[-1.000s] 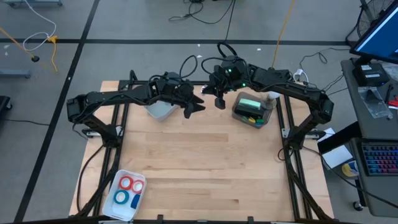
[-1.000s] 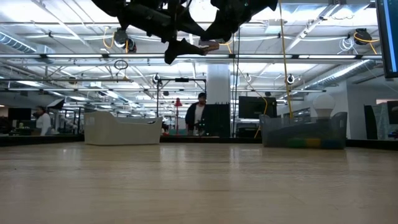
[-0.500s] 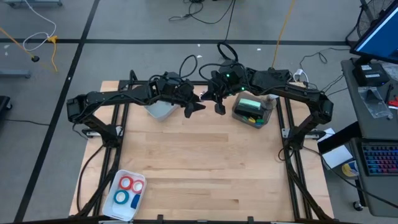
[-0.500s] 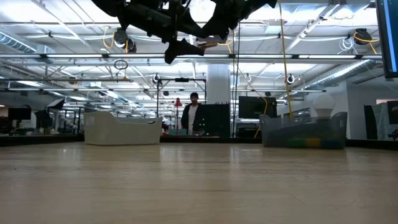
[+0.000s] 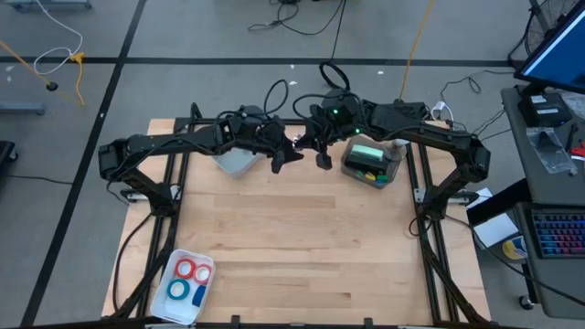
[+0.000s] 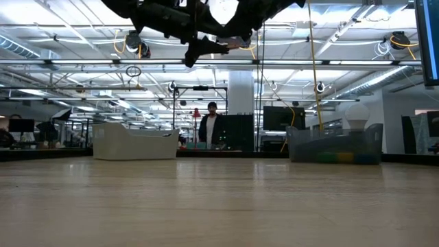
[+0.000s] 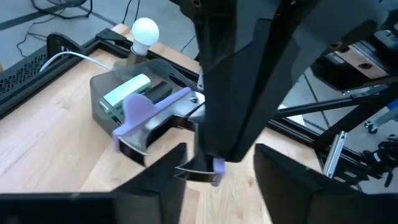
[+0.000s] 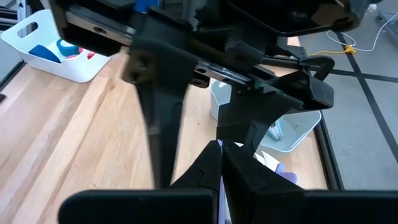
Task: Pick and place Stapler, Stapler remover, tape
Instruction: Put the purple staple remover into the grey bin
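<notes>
A large open workshop with ceiling pipes and strip lights lies behind the pale wooden bench (image 5: 302,228); a person (image 6: 209,127) stands far back in the low view. The high view shows both arms meeting above the far middle of the bench; the left gripper (image 5: 285,156) and right gripper (image 5: 320,155) are just beside each other, raised well clear of the surface. The left wrist view shows a stapler remover (image 7: 155,115), lilac handles with metal claws, pinched in the closed right jaws; the left jaws stand apart on either side of it, contact indeterminate. The tape (image 5: 187,280), red and blue rings, lies in a white tray (image 5: 203,302) at the near left corner; a grey bin (image 5: 395,171) sits far right; a white bin (image 5: 236,164) far left.
</notes>
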You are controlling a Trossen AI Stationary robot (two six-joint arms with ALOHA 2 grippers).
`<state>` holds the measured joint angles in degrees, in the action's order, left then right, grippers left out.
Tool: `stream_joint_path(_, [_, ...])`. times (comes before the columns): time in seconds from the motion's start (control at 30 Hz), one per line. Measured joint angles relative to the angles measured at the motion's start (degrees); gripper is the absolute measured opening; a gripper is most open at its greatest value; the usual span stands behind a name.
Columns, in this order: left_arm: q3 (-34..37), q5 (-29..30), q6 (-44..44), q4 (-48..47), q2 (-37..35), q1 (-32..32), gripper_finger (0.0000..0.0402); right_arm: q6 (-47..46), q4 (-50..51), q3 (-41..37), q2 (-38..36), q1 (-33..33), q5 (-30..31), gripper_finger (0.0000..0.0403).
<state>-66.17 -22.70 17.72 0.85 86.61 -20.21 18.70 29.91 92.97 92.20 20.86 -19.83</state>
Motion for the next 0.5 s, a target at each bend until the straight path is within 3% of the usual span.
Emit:
stream_joint_path(0.27, [0.0,-0.1,0.6,0.4,0.0,-0.4,0.0042,-0.2,0.2,0.1,-0.1,-0.3,-0.4,0.0])
stream_joint_path(0.5, [0.1,-0.6,1.9,0.3,0.0,-0.7,0.0038,0.0,0.2,0.1,-0.1,-0.7,0.3,0.0004])
